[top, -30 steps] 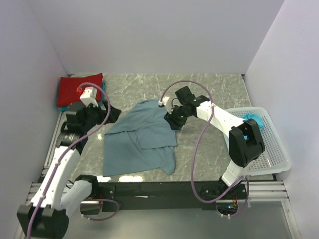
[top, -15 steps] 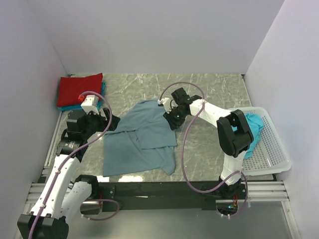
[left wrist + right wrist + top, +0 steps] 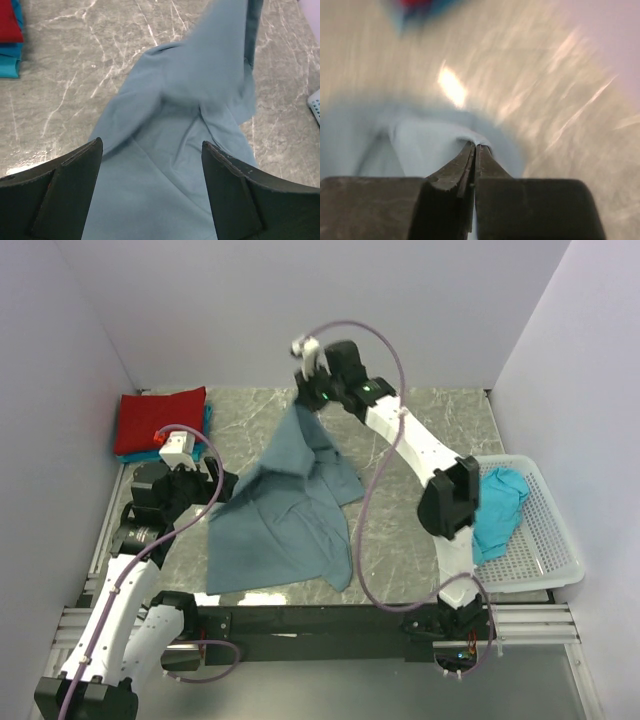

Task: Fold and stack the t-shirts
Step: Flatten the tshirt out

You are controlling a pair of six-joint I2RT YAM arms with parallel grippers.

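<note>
Pinching an edge of the blue shirt (image 3: 285,525) in tightly closed jaws, the right gripper (image 3: 313,398) holds it high, with the rest draped onto the table (image 3: 430,420). The left gripper (image 3: 150,147) hovers wide open above the cloth. The step looks like spreading the shirt flat; next, the left gripper needs to catch a matching edge.

I am working inside a lab-style robot test cell. Plain white wall panels (image 3: 300,310) are boxing in my grey marble-patterned tabletop (image 3: 445,418), with a silver extruded-metal frame (image 3: 545,618) edging it.
</note>
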